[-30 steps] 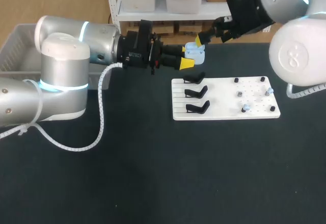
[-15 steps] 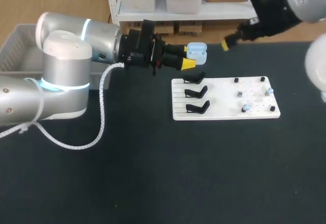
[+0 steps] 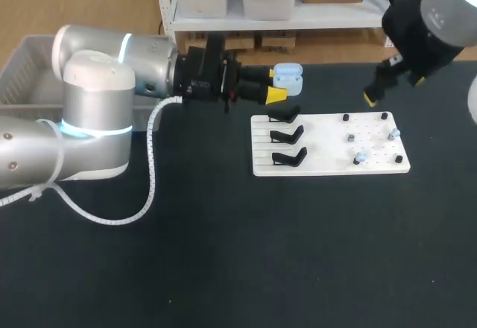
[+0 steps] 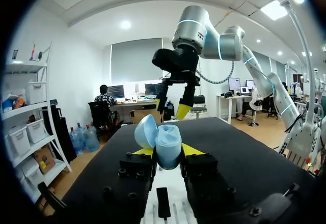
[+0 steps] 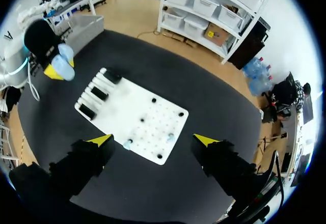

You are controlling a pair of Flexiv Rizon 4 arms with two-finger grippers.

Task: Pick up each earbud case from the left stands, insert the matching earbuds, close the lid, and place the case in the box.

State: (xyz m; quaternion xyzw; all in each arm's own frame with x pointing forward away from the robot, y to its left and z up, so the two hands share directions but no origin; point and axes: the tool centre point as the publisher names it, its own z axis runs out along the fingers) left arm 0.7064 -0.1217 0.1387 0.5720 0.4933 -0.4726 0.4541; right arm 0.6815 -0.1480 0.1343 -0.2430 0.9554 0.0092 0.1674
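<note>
The left gripper (image 3: 279, 83) squeezes the blue earbud case (image 3: 288, 79) from two sides, just past the white board (image 3: 328, 165), at its end with the black stands (image 3: 287, 134). The lid (image 4: 145, 131) is up, probably so earbuds can go in. The right gripper (image 5: 153, 140) hangs over the board's other end, fingers wide apart and empty, likely to grab an earbud (image 3: 360, 156).

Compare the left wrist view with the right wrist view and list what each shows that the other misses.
Only the left wrist view: the earbud case close up, its lid open, clamped from both sides by the left gripper fingers. Only the right wrist view: the whole white board, with its three black stands and small blue earbuds on it. Both: the case in the left gripper, the open right gripper and the black table.
</note>
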